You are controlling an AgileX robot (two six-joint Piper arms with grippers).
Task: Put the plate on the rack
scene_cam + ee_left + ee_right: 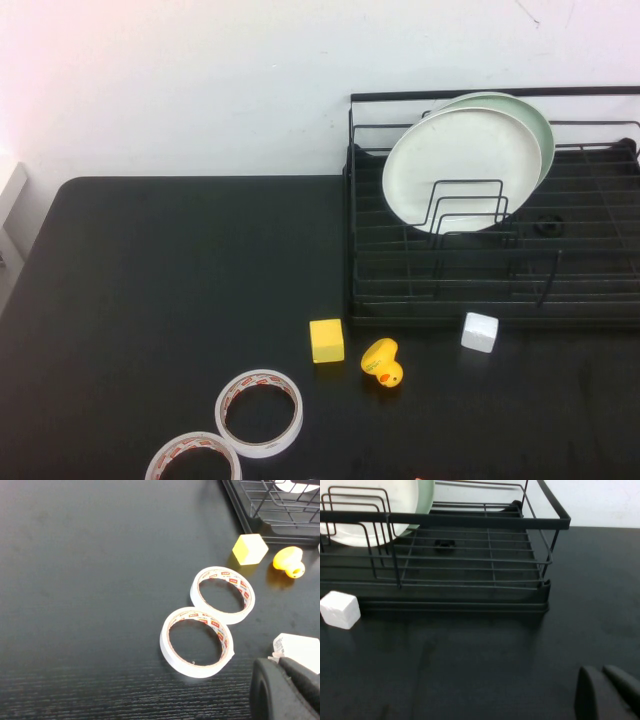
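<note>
**Plate stands in rack**

While the cream plate (pixel 460 165) leans upright among the loop dividers of the black rack (pixel 600 300), the left tool (pixel 285 687) and right tool (pixel 607 690), both clenched, hover well above the bench (pixel 170 290), holding nothing.
</note>
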